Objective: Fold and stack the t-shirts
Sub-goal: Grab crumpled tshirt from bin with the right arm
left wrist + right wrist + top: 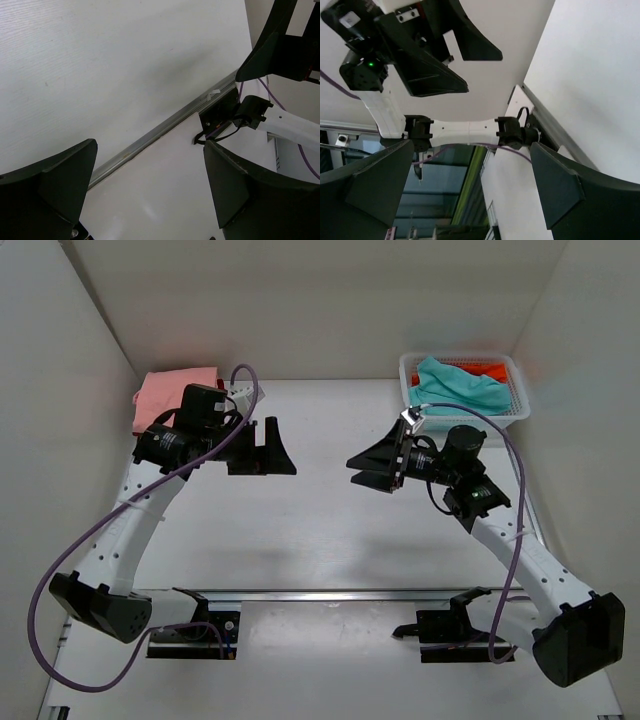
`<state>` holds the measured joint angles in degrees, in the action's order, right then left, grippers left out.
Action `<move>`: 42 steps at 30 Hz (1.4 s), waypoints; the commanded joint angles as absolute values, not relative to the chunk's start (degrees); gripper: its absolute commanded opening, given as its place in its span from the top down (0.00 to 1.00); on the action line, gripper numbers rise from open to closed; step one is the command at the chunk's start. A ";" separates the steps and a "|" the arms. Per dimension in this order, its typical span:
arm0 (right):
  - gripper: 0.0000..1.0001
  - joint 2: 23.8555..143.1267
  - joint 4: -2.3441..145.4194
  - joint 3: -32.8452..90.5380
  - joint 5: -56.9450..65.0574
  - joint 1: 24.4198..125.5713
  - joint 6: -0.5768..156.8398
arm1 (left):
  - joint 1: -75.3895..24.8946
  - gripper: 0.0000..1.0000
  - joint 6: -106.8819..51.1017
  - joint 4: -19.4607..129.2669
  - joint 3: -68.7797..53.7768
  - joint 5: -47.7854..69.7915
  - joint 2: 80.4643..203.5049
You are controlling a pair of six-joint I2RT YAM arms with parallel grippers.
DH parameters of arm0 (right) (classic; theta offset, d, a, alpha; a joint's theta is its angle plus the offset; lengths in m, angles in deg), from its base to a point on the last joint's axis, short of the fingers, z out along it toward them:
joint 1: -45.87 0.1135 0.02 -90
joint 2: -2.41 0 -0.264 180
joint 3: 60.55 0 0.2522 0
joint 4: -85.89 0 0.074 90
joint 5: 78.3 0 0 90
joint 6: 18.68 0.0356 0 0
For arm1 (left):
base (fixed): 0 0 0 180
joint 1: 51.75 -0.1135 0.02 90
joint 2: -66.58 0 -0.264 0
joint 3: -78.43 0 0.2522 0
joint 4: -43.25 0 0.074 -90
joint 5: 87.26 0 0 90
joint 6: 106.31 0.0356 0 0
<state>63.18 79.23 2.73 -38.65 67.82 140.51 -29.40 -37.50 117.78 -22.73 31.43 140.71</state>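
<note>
A folded salmon pink t-shirt lies at the back left corner, with a darker red edge showing under its left side. A teal t-shirt lies crumpled in the white mesh basket at the back right, with a bright orange t-shirt behind it. My left gripper is open and empty above the bare table, just right of the pink t-shirt. My right gripper is open and empty, facing the left one. Both wrist views show wide open jaws with no cloth in them.
White walls enclose the table on the left, back and right. A metal rail runs across the near edge between the arm bases. The left gripper shows in the right wrist view, and a right finger in the left wrist view.
</note>
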 commanded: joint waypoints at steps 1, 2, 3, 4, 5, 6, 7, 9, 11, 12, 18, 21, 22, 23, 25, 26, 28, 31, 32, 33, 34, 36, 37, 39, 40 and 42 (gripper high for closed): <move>0.01 59.37 86.36 1.74 -39.12 66.26 141.02 | -30.03 0.01 -37.49 116.16 -23.49 33.06 138.04; 0.01 56.93 84.98 2.34 -36.32 65.91 140.23 | -30.12 0.01 -37.41 116.24 -22.96 32.89 138.12; 0.01 54.38 84.10 1.39 -35.16 65.47 140.05 | -30.13 0.02 -37.67 116.16 -23.05 32.89 137.86; 0.01 52.44 84.96 -0.54 -33.84 64.16 141.53 | -29.34 0.01 -37.84 116.68 -23.48 32.11 138.03; 0.01 52.07 85.66 -1.95 -34.35 63.54 142.76 | -29.60 0.01 -37.58 116.34 -23.57 32.27 137.95; 0.01 51.89 85.67 -2.49 -34.79 62.75 144.16 | -28.99 0.01 -37.93 116.51 -23.49 31.93 137.86; 0.01 51.98 85.41 -1.79 -35.23 62.66 143.48 | -29.16 0.01 -37.84 115.81 -23.40 32.10 137.94; 0.01 54.60 83.14 1.61 -37.16 63.18 139.29 | -29.59 0.01 -38.46 114.67 -21.83 33.49 136.55; 0.00 57.51 73.17 10.56 -39.17 61.87 131.20 | -30.83 0.01 -39.16 111.86 -19.80 35.08 135.32; 0.00 59.08 65.79 14.52 -40.58 58.21 125.78 | -30.74 0.01 -39.68 111.15 -18.49 35.09 134.18; 0.00 62.86 68.15 16.23 -45.43 32.03 120.79 | -34.43 0.02 -41.54 108.33 -15.93 34.39 129.42; 0.01 70.51 57.87 25.52 -34.76 28.81 110.55 | -35.66 0.02 -39.70 110.44 -17.33 34.65 130.91; 0.10 75.05 53.28 31.64 -28.27 30.65 104.25 | -36.27 0.01 -39.43 111.75 -18.38 34.65 131.44; 0.21 77.53 50.97 37.79 -24.81 31.36 98.97 | -36.97 0.01 -38.73 112.81 -18.56 34.39 132.14; 0.45 87.26 44.82 46.44 -16.44 34.08 93.22 | -38.03 0.02 -38.11 115.09 -20.05 34.21 133.20; 0.66 92.62 43.93 51.77 -13.47 34.44 91.03 | -39.25 0.01 -37.32 116.32 -20.49 33.95 134.16; 0.87 99.57 42.60 57.68 -9.86 34.00 89.87 | -39.27 0.01 -36.79 118.08 -21.64 33.51 135.74; 0.80 110.04 42.43 66.38 -5.73 33.21 86.71 | -39.97 0.01 -36.00 119.23 -23.39 31.67 136.98; 0.66 114.25 41.73 70.07 -3.01 33.47 85.39 | -40.58 0.01 -35.74 120.10 -23.92 31.05 137.33; 0.58 116.56 41.55 74.46 -2.02 33.48 83.99 | -41.63 0.02 -35.56 120.72 -24.10 30.96 136.98; 0.48 120.93 40.59 76.85 -1.14 33.39 84.06 | -42.34 0.01 -35.21 120.99 -24.01 31.48 137.59; 0.29 127.46 39.97 84.57 0.78 33.56 82.92 | -43.31 0.01 -35.21 121.17 -23.49 32.18 138.29; 0.17 131.13 39.88 87.65 2.63 33.91 81.79 | -43.74 0.01 -35.21 121.17 -23.57 32.79 138.82; 0.02 138.25 39.96 90.83 5.61 33.74 80.55 | -44.19 0.01 -34.68 121.43 -23.93 32.54 139.35; 0.01 139.77 40.31 91.98 7.37 33.57 80.81 | -44.45 0.01 -34.59 121.60 -23.66 32.97 139.70; 0.01 144.07 41.10 92.87 11.14 33.39 82.47 | -45.42 0.02 -34.50 121.96 -22.96 33.94 140.23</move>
